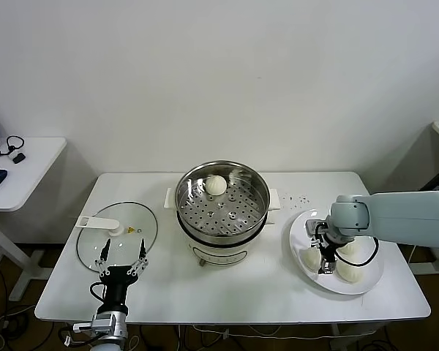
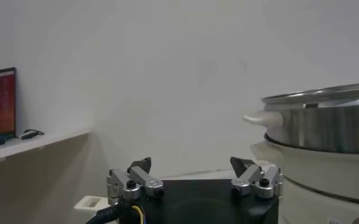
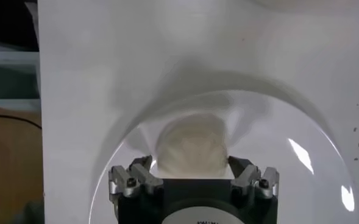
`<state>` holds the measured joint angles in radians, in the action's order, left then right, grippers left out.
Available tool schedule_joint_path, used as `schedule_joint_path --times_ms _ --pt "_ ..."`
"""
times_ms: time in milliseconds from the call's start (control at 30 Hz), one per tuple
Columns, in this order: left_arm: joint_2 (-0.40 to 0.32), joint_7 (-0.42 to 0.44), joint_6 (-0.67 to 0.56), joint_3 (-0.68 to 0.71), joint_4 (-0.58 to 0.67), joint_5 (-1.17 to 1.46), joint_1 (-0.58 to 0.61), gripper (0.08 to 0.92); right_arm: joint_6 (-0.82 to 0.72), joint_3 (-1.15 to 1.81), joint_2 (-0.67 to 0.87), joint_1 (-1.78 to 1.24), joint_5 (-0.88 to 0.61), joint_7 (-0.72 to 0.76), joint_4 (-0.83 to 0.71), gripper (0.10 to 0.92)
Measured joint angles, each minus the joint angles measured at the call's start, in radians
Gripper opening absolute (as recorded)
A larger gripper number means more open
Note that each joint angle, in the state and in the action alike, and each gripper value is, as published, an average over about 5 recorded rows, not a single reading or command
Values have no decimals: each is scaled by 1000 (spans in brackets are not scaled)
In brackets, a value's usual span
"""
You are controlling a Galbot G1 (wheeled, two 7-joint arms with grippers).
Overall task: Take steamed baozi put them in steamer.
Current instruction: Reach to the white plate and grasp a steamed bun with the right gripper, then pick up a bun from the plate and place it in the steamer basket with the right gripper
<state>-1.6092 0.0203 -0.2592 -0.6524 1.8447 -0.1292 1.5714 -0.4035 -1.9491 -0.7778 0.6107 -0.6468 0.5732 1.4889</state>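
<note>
Over the round white plate (image 1: 301, 230), my right gripper (image 1: 323, 257) straddles a cream-white pleated steamed baozi (image 3: 191, 148), jaws wide; next I clamp and lift toward the shiny steel steamer (image 1: 222, 199). My left gripper (image 1: 122, 257) waits open.

Steamer (image 1: 222, 201) table centre, one baozi (image 1: 216, 184) inside; lid (image 1: 117, 236) left, plate (image 1: 301, 227) right.

Steamer (image 1: 222, 212): round shiny steel pot, white base and side handles, upright at table centre, lid off, perforated tray showing. One baozi (image 1: 216, 185) sits on the tray toward the far rim, cream-white, pleated top up. Three more baozi (image 1: 349, 270) clustered on the plate near the table's right edge; one (image 3: 192, 148) lies between the claw's fingers.
</note>
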Motion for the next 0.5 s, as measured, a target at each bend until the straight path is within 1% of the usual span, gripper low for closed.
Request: schedule_joint_path --times_ms 133,233,500 --pt "0 0 -1 0 0 -1 0 823 3 1 -4 0 3 6 -1 667" --pt "0 -1 -1 -1 0 -1 0 823 6 -1 -7 4 5 10 -2 604" --pt "0 -1 -1 -3 0 -1 -3 823 17 -22 -12 46 -5 27 16 570"
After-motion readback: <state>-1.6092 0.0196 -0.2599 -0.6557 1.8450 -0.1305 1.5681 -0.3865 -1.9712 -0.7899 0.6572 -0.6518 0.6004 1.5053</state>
